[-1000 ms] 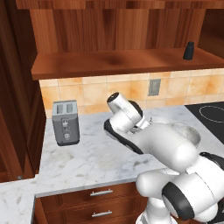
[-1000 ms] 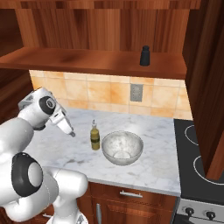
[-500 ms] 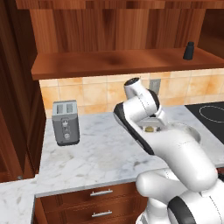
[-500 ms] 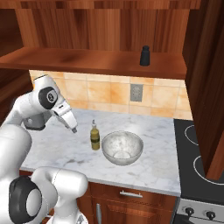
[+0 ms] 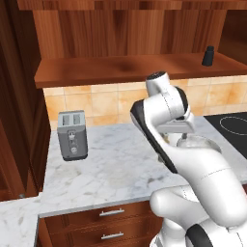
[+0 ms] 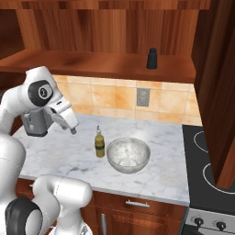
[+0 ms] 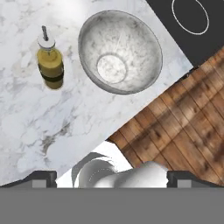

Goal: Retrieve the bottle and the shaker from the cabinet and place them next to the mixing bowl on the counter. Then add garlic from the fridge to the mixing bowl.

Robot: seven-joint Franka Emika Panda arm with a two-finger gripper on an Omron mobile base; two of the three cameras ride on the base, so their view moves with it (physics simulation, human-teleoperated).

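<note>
The olive-yellow bottle [image 6: 99, 143] stands beside the speckled mixing bowl [image 6: 128, 154] on the marble tabletop [image 6: 69, 153]; the jaws [image 6: 73, 131] gape wide, empty.

Glossy white marble counter [image 6: 69, 156] with grey veins; reddish wood cabinet [image 6: 92, 62]; speckled, shiny bowl [image 6: 128, 154]; olive, glassy-looking bottle [image 6: 99, 142]; matt black shaker [image 6: 152, 58]; metal toaster [image 5: 72, 134].

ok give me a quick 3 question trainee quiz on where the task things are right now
1. True or false: the bottle stands on the counter beside the mixing bowl.
2. Where is the shaker? A) in the bowl B) on the cabinet shelf C) in the gripper
3. Fill in: the mixing bowl is ____ inside.

Key: 1 true; 2 B; 3 empty
</note>
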